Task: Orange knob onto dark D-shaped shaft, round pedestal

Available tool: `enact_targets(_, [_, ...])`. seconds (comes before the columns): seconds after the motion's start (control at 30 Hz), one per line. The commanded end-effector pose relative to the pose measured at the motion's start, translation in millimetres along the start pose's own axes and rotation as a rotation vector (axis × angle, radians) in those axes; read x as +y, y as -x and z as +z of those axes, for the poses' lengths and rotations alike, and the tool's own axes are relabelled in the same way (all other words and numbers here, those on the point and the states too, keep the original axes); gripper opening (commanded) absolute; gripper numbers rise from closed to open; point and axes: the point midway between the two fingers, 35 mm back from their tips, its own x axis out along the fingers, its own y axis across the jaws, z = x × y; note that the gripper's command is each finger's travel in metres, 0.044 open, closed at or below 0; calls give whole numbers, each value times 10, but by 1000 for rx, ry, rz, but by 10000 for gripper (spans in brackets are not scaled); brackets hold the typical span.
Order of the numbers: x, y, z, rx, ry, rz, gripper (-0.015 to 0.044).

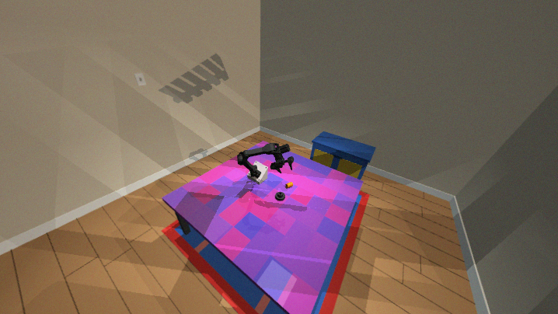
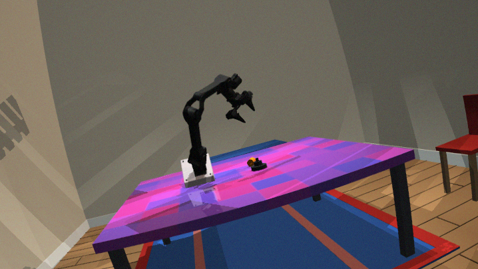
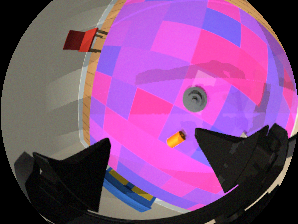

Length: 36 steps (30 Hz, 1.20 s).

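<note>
The orange knob (image 1: 289,185) (image 2: 251,162) (image 3: 175,139) lies on its side on the table, close to the pedestal but apart from it in the wrist view. Its dark end points to the upper right there. The round dark pedestal (image 1: 280,197) (image 2: 259,167) (image 3: 188,104) stands upright on the table, with a short shaft at its centre. The shaft's flat side cannot be made out. My gripper (image 1: 286,170) (image 2: 249,116) (image 3: 152,135) is wide open and empty, well above the table. In the wrist view the knob shows between the fingers, nearer the right one.
The patchwork pink and purple table (image 1: 300,242) (image 2: 280,184) (image 3: 150,107) bears the arm's white base plate (image 1: 262,171) (image 2: 186,171). A blue cabinet (image 1: 343,146) (image 3: 125,196) stands beyond the table edge. A red chair (image 2: 457,144) (image 3: 80,40) stands off the table.
</note>
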Motion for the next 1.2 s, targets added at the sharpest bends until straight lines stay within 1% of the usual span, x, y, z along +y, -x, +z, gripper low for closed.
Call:
enact_targets(0.0, [79,-516,-453,83,644,-168,440])
enact_targets(0.23, [51,-857,-737,179,1048,-260,440])
enact_targets(0.47, [-34,-1194,-1016,312,1441,-333,440])
enact_targets(0.7, [-180,-1522,-1289,489,1822,-381,440])
enact_targets(0.93, [-381,-1828,-1549,708,2179,-393,440])
enact_targets(1.17, [-399,-1851,-1569,727,2206,-392,440])
